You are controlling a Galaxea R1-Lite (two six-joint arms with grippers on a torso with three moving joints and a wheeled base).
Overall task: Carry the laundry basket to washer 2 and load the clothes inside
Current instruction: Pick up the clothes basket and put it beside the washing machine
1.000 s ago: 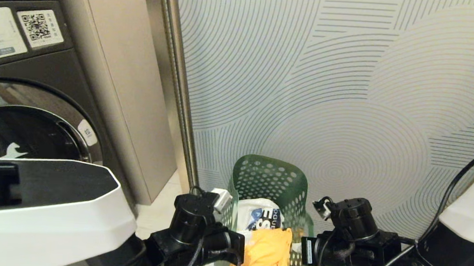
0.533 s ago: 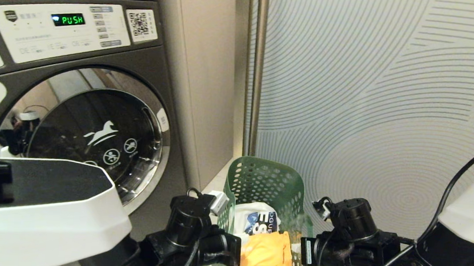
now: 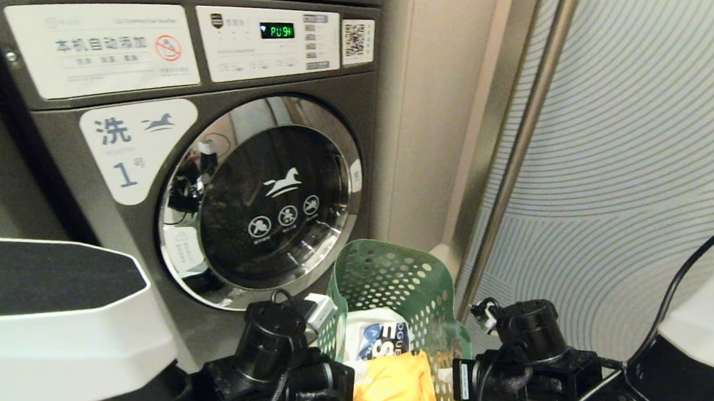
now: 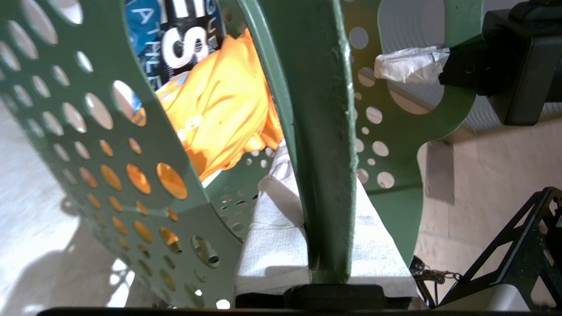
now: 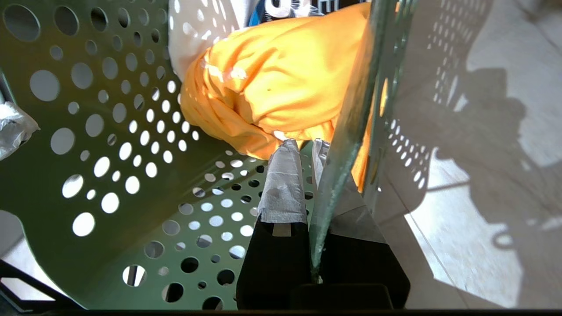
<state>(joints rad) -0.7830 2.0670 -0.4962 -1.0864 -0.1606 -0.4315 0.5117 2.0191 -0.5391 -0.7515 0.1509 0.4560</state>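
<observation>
In the head view, you had a dark grey front-load washer point(image 3: 210, 173) filling the upper left of the frame; its white label showed a horse logo and the numeral 1, and the green display point(image 3: 277, 31) on its panel was lit. The laundry basket point(image 3: 392, 277) sat at the lower centre, between the two black wrists, with a yellow garment point(image 3: 398, 392) and a white printed one point(image 3: 379, 341) inside. A patterned wall panel point(image 3: 645, 150) covered the right side, and the white forearm shells framed the bottom corners.

In the left wrist view, your left tool point(image 4: 327, 245) was pressed together on the basket's green rim point(image 4: 325, 131), its white-wrapped fingers point(image 4: 272, 237) on either side of the plastic. The yellow cloth showed through the round holes at the lower left, and pale floor point(image 4: 483, 175) lay at the right.

In the right wrist view, your right tool point(image 5: 314, 175) pinched the opposite basket wall point(image 5: 347, 131), one taped finger point(image 5: 285, 184) inside beside the yellow garment, the other outside. Tiled floor point(image 5: 483, 131) with the basket's shadow filled the right.
</observation>
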